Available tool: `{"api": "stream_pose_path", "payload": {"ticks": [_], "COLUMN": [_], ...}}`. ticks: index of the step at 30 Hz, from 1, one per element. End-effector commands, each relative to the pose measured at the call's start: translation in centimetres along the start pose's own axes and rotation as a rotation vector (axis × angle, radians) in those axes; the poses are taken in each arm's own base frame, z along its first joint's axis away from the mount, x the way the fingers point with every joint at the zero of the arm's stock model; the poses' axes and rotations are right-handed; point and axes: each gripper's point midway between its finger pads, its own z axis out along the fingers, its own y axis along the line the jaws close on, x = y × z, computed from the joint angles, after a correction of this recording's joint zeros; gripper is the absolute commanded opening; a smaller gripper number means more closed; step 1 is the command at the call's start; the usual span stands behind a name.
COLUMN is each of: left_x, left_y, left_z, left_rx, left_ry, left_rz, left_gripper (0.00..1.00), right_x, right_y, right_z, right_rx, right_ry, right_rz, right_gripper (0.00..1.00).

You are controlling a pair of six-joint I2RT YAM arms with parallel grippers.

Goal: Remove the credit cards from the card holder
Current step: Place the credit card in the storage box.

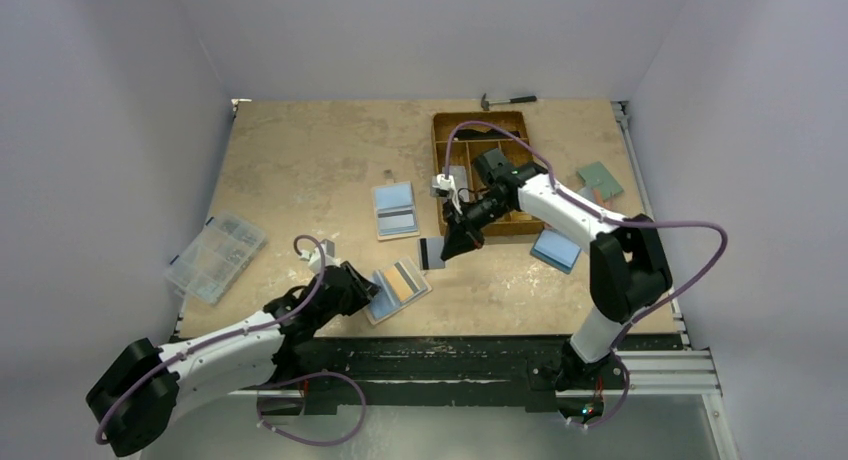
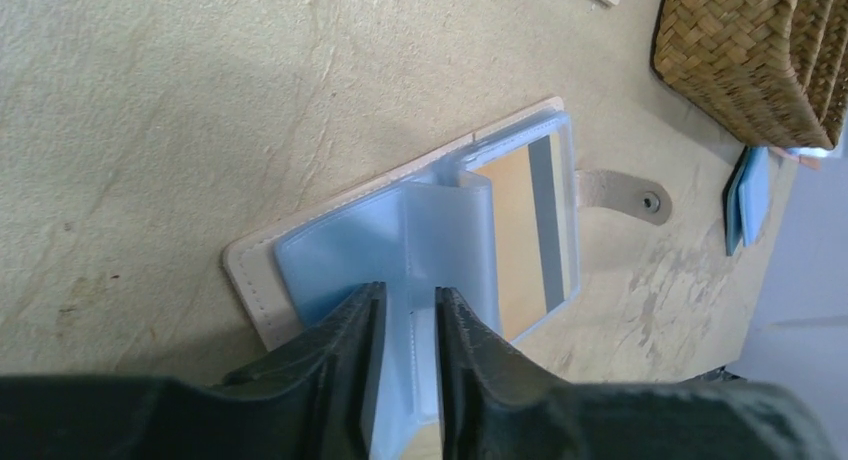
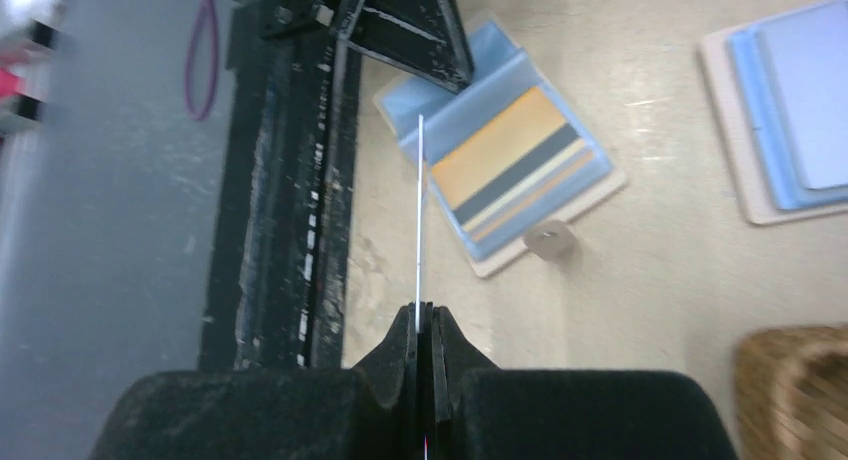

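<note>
The right pincer [image 3: 425,315] is pressed together on the edge of a thin credit card [image 3: 420,220], which it holds clear of the surface [image 2: 200,100], just to the right of the card holder [image 2: 320,260] and a little farther back. So one card is out of the holder but not yet put down.

The left pincer [image 2: 410,300] is narrowly spread at the holder's near left end. Its two fingers stand either side of a light blue sleeve leaf, and they do not seem to press it.

The card holder lies open and flat near the near edge of the surface, left of centre, with its tan cover underneath and its snap strap [image 2: 625,195] sticking out on the right side. A striped card [image 2: 520,230], tan with a grey band, sits in the sleeve on the half away from the left pincer, so at least that one has yet to come out. Whether the other sleeves hold more cannot be told.

Farther back lies a second open holder [image 1: 396,210] with blue faces, and to its right stands the brown tray [image 1: 480,117]. By my reckoning the task is partly done
</note>
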Motion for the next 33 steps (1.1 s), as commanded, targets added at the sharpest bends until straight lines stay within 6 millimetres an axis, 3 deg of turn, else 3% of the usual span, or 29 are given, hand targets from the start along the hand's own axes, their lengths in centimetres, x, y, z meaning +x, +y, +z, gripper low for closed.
{"api": "stream_pose_path", "payload": {"ticks": [1, 9, 15, 23, 33], "left_x": [1.1, -1.5, -2.9, -4.6, -5.3], "left_y": [4.7, 2.5, 1.2, -2.2, -3.2], "left_z": [-0.7, -2.4, -3.7, -5.0, -5.3], "left_rx": [-0.218, -0.188, -0.139, -0.006, 0.027], "left_ry": [0.067, -0.010, -0.056, -0.101, -0.131], "left_rz": [0.096, 0.117, 0.130, 0.213, 0.209], "left_gripper": [0.36, 0.62, 0.69, 0.70, 0.70], "right_x": [-4.0, -7.5, -9.9, -9.5, -8.6], "right_y": [-1.1, -3.2, -4.4, -6.4, -9.5], "right_z": [-3.4, -9.0, -12.4, -13.7, -13.8], "right_rx": [0.219, 0.559, 0.753, 0.830, 0.836], "right_ry": [-0.028, 0.018, 0.027, 0.162, 0.336], "right_rz": [-0.206, -0.430, -0.563, -0.761, -0.943], "right_gripper": [0.00, 0.00, 0.00, 0.00, 0.00]}}
